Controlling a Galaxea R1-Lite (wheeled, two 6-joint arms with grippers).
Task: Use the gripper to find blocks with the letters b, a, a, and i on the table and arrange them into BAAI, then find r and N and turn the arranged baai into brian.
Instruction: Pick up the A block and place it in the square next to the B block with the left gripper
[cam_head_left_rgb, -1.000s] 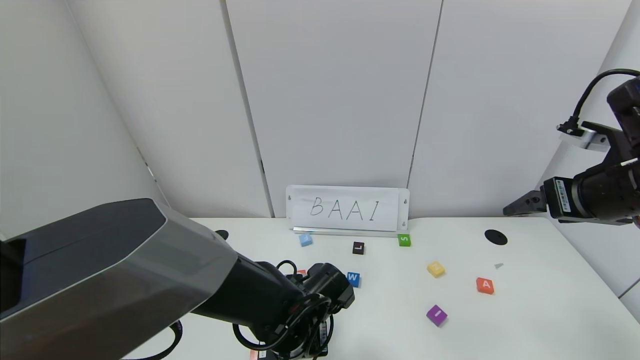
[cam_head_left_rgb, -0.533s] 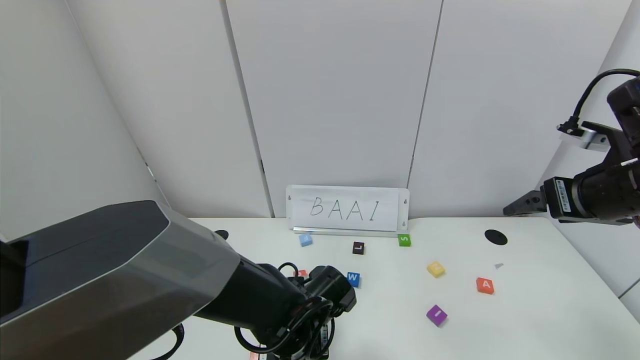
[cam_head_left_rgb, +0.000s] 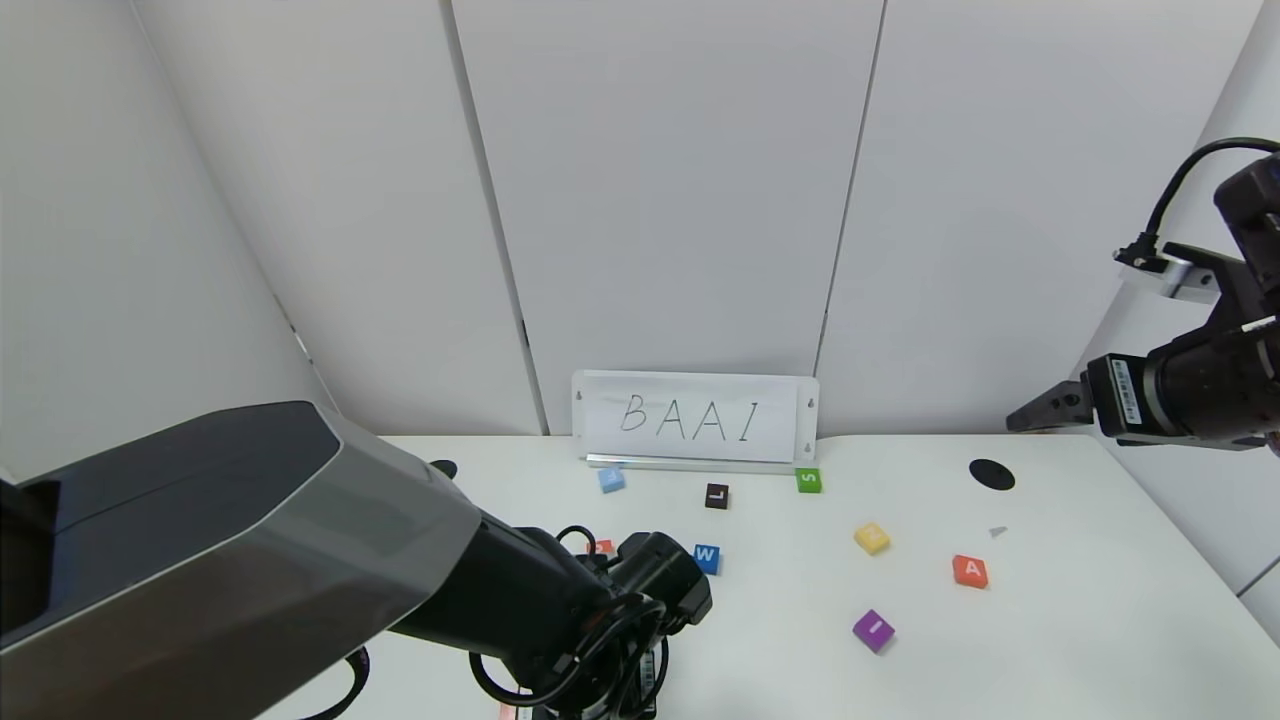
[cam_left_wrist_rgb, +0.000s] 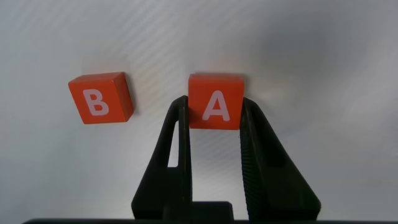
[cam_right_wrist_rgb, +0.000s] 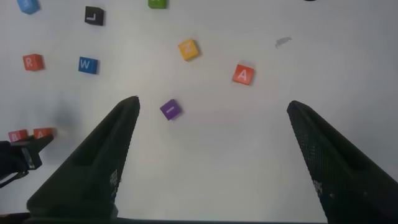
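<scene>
Blocks B (cam_left_wrist_rgb: 99, 98) and A (cam_left_wrist_rgb: 216, 101) sit side by side on the counter (cam_head_left_rgb: 1050, 620); left claw (cam_left_wrist_rgb: 214, 134) pinches A, B at its nine o'clock. Right claw (cam_right_wrist_rgb: 211, 162) hovers spread.

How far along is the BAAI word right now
Early. The B block already lies on the table. The left gripper is shut on the first A block, just beside B. The second A block and purple I block lie unplaced. R block and yellow N block wait. The right gripper hangs open, idle.
</scene>
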